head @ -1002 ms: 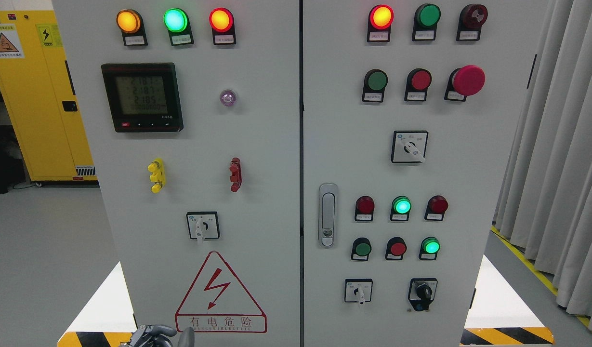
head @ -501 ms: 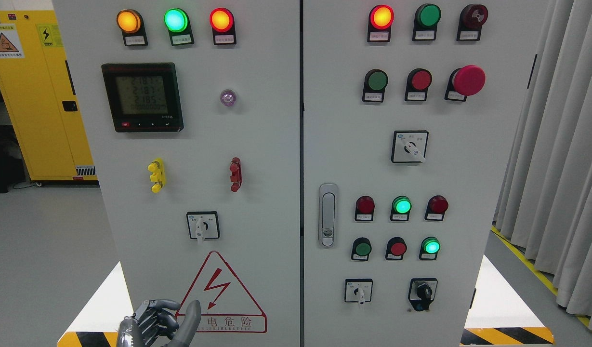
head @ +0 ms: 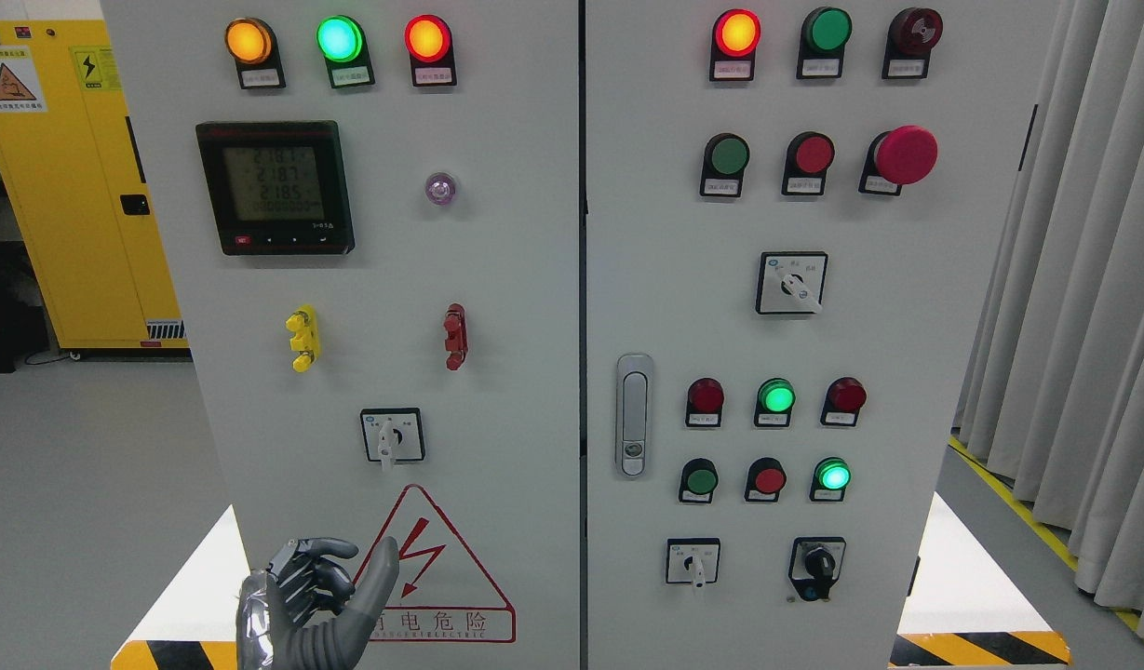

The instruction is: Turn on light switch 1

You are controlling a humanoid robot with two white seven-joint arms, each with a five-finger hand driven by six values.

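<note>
Switch sits above left hand.

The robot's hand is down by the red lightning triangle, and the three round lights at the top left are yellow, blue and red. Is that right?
Almost. The head view shows the left hand low beside the red lightning triangle, but the middle light at the top left glows green, not blue. The other two are the yellow light and the red light.

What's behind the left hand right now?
The left hand overlaps the lower-left corner of the red warning triangle on the cabinet door. The first character of the label beneath the triangle is covered; the lightning bolt still shows.
</note>
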